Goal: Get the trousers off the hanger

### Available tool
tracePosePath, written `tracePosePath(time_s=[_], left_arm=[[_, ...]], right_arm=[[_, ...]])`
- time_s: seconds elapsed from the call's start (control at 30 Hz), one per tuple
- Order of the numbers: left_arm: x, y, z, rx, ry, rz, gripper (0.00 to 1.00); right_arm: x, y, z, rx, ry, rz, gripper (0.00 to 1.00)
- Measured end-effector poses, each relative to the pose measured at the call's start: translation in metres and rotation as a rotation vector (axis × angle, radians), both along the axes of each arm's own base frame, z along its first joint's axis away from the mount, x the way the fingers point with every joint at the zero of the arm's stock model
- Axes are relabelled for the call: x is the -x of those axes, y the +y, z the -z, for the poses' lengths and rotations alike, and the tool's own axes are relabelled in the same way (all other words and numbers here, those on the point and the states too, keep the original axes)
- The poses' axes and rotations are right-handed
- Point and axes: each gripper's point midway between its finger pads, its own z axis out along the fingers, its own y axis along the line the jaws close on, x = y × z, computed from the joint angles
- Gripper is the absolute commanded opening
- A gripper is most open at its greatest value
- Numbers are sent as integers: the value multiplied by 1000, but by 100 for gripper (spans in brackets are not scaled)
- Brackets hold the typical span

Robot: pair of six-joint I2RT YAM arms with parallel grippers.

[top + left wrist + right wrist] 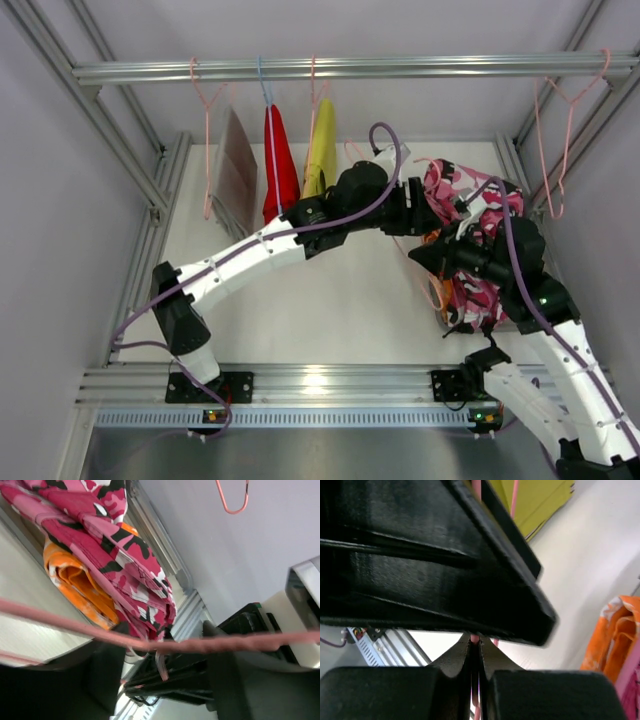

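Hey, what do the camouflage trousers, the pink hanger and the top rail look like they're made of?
The camouflage trousers look like matte woven cloth, possibly cotton: stitched seams and soft folds show. The hanger looks like thin wire, perhaps coated in pink plastic, with an even colour and a slim bent line. The rail looks like metal, probably extruded aluminium: it has a silvery sheen and lengthwise grooves.
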Motion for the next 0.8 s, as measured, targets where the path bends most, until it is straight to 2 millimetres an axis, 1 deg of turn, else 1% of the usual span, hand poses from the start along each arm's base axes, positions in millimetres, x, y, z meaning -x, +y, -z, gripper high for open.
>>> tracePosePath(time_s=[0.1, 0.13, 0.17, 0.23, 0.33, 0.43, 0.47, 0.53, 0.63, 0.7, 0.8], left_arm=[[-5, 9, 2, 7, -4, 7, 85], [-8, 14, 4, 4, -9, 4, 96], [-10, 19, 5, -2, -16, -1, 99], [-13, 32, 7, -15, -36, -13, 99], [-8, 51, 2, -26, -92, -17, 99], [2, 71, -12, -20, -161, -18, 99], [6, 79, -22, -10, -196, -19, 99], [9, 91, -40, 8, -253, -29, 99], [8, 108, -61, 30, -315, -57, 99], [1, 118, -67, 32, -339, -82, 99], [-14, 129, -66, 12, -350, -110, 99]], right_arm=[[-3, -9, -7, 6, -18, 67, 0], [-5, -14, -9, 10, -26, 98, 0], [-6, -18, -12, 14, -38, 128, 0], [-9, -29, -15, 29, -58, 194, 0], [-9, -45, -14, 55, -64, 284, 0], [-7, -61, -19, 71, -80, 364, 0], [-6, -65, -20, 77, -83, 385, 0], [-6, -74, -27, 82, -103, 430, 0], [-6, -86, -41, 90, -134, 486, 0], [-6, -95, -54, 93, -166, 531, 0], [-8, -107, -79, 97, -225, 595, 0]])
